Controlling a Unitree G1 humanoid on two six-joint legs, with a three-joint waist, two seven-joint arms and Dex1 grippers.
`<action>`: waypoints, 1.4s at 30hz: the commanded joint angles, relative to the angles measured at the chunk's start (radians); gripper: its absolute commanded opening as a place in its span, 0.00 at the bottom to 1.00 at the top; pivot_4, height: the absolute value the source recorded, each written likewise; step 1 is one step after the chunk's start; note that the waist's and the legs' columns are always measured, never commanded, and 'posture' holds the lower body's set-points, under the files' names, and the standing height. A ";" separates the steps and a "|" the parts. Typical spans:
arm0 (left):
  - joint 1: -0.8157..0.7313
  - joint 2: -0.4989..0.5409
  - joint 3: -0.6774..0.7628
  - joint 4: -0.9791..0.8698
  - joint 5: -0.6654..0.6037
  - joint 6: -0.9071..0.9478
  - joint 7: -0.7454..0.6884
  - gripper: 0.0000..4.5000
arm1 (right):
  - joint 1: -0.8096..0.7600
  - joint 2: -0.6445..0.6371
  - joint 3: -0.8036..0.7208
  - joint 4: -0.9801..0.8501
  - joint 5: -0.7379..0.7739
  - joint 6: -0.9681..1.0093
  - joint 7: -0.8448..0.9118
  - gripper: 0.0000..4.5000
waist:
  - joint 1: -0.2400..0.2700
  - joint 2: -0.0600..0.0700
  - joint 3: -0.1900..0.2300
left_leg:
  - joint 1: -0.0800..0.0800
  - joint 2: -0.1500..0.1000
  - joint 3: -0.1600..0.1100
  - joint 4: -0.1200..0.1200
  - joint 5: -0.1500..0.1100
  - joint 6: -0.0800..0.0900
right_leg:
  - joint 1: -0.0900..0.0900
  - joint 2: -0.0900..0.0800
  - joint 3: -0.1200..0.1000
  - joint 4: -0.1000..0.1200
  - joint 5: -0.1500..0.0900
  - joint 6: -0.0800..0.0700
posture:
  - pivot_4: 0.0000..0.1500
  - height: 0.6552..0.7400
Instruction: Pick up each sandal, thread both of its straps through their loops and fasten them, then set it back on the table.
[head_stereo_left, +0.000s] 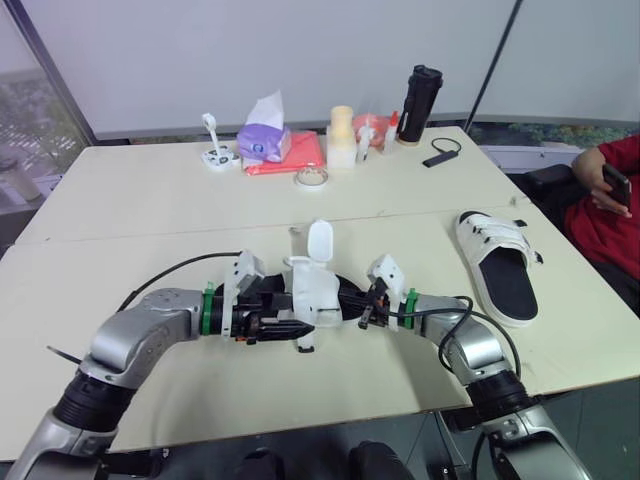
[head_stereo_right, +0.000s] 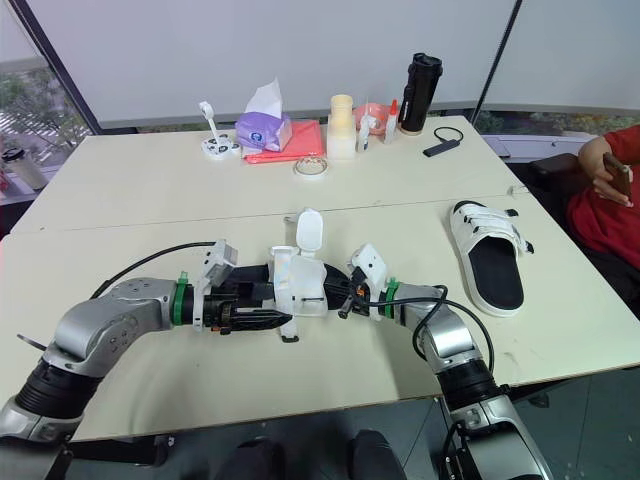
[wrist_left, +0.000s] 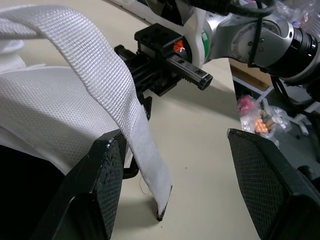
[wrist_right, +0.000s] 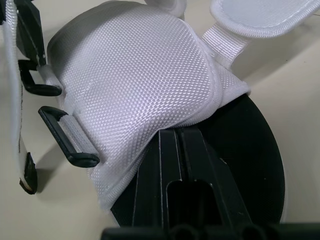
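Observation:
A white sandal with a black sole (head_stereo_left: 316, 288) rests on the table's near middle, between my two grippers. My right gripper (head_stereo_left: 367, 312) is shut at the edge of the white upper. Two black loops (wrist_right: 67, 142) stick out from the white upper (wrist_right: 145, 75). My left gripper (head_stereo_left: 285, 326) is open on the sandal's other side. A loose white strap (wrist_left: 107, 85) hangs beside one of its pads (wrist_left: 102, 185), with the strap end between the pads. One strap tab stands upright (head_stereo_left: 319, 243). The second sandal (head_stereo_left: 497, 262) lies flat at the right with its straps across the upper.
Along the far edge stand a purple tissue box (head_stereo_left: 264, 143) on a red cloth (head_stereo_left: 290, 160), a tape roll (head_stereo_left: 311, 177), a cream cup (head_stereo_left: 342, 135) and a black bottle (head_stereo_left: 420, 104). A person in red (head_stereo_left: 612, 205) sits at the right, close to the table's corner.

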 joint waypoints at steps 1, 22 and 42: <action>0.004 -0.006 -0.017 0.010 0.044 -0.028 -0.029 0.73 | 0.014 0.011 0.009 0.017 -0.027 0.024 -0.030 0.00 | 0.000 0.000 0.000 | 0.000 0.000 0.000 0.000 0.000 0.000 | 0.000 0.000 0.000 0.000 0.000 0.000 | 1.00 1.00; 0.013 -0.058 -0.003 0.021 0.109 -0.081 -0.058 0.14 | 0.008 0.018 0.010 0.030 -0.028 0.021 -0.041 0.00 | 0.001 0.000 0.000 | 0.000 0.000 0.000 0.000 0.000 0.000 | 0.000 -0.001 0.000 -0.001 0.000 0.000 | 1.00 1.00; -0.280 -0.060 0.215 0.240 -0.214 0.395 -0.008 0.02 | -0.002 0.028 0.015 0.056 -0.033 0.013 -0.037 0.00 | -0.003 0.000 0.000 | -0.001 0.000 -0.001 0.000 0.000 0.000 | -0.001 0.000 -0.001 -0.001 0.000 0.000 | 1.00 1.00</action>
